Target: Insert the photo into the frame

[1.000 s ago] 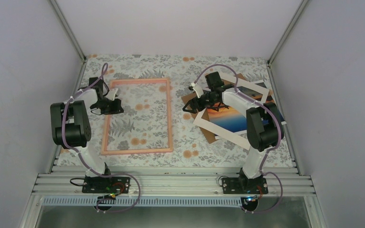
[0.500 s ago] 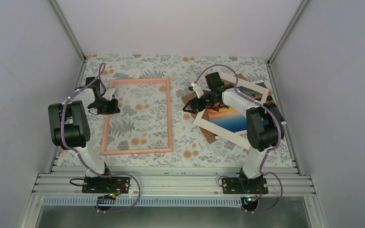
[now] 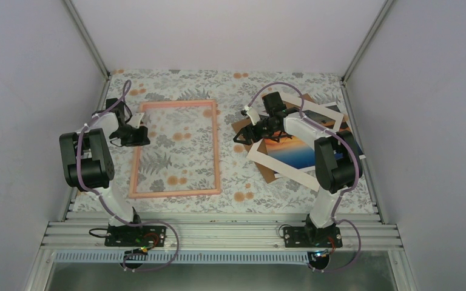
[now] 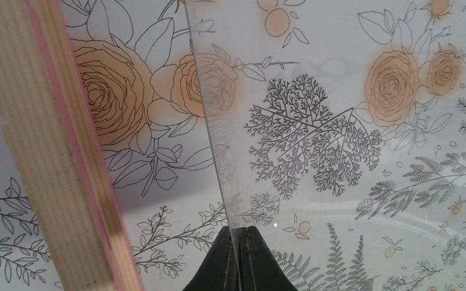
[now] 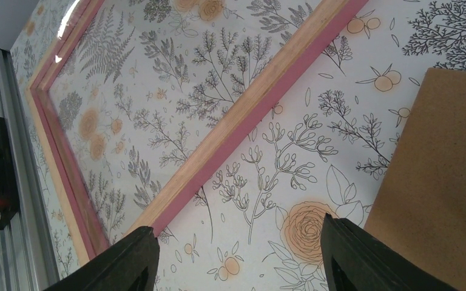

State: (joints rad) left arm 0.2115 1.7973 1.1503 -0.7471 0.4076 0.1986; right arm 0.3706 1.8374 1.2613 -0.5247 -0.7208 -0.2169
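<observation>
Tabletop (image 3: 238, 177) | 1 frame (image 3: 216, 151), 1 photo (image 3: 291, 153) | left tool (image 4: 241, 233) seemingly pinches pane (image 4: 340, 91) | right tool (image 5: 239, 237) spread

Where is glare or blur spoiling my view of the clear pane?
Right wrist: small white glints on the pane near the frame's far corner, otherwise sharp. Left wrist: faint milky sheen on the pane, pattern readable. Top external: even light, no hot spots.

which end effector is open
The right end effector, jaws spread wide with nothing between them; the left end effector is pinched shut on the clear pane.
</observation>
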